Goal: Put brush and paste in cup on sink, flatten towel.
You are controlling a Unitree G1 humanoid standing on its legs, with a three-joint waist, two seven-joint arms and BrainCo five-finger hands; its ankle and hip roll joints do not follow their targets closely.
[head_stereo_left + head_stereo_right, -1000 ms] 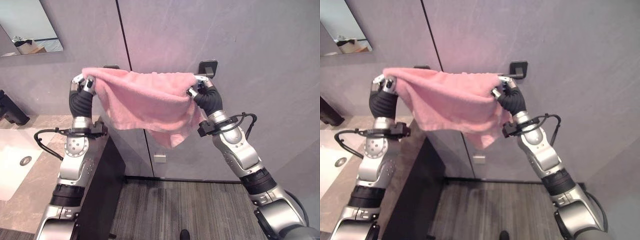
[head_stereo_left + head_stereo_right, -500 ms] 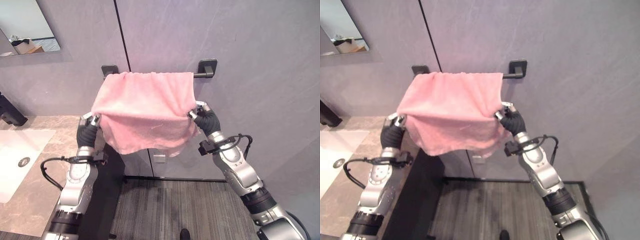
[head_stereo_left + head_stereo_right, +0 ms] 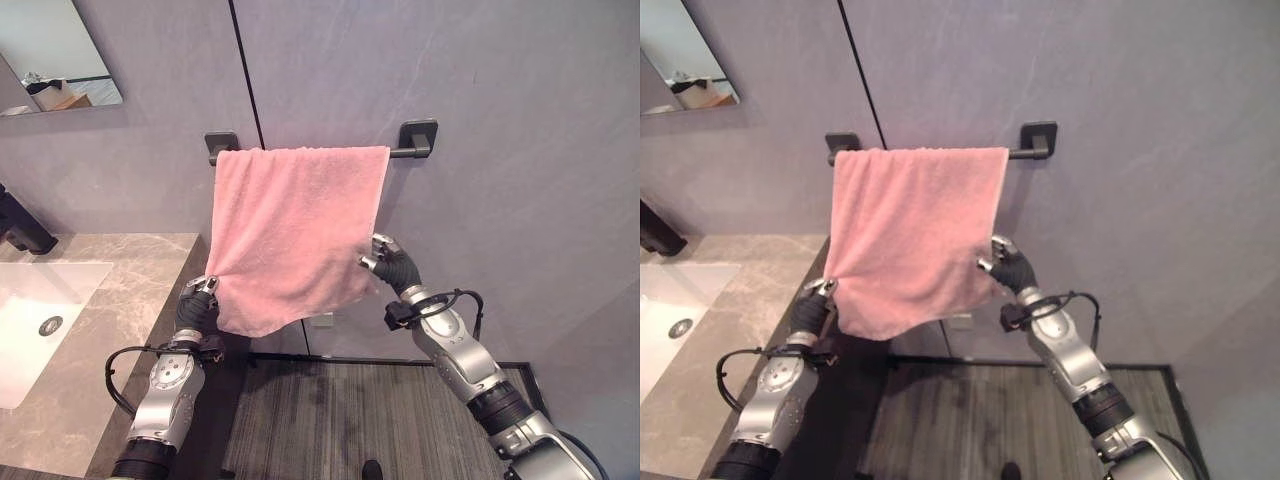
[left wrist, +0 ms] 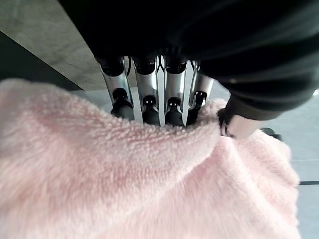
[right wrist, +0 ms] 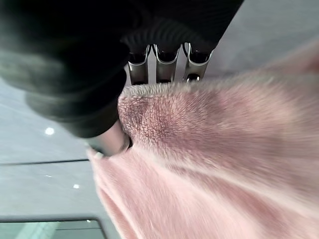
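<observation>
Now the towel (image 3: 295,230) hangs flatter, both hands (image 3: 197,303) (image 3: 385,262) lower, fingers (image 4: 149,107) pinching.

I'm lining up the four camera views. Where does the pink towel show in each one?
Left eye view: pink towel hangs from the towel bar, centre.
Right eye view: it hangs centre-left.
Left wrist view: its pile lies under the left hand, fingers curled on it.
Right wrist view: its edge is pinched by the right hand.
Shared landmark: the grey wall.

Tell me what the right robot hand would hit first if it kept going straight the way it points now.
The right robot hand already pinches the pink towel's edge, so that comes first. It points up and toward the grey wall; the wall would likely follow, though depth is unclear.
</observation>
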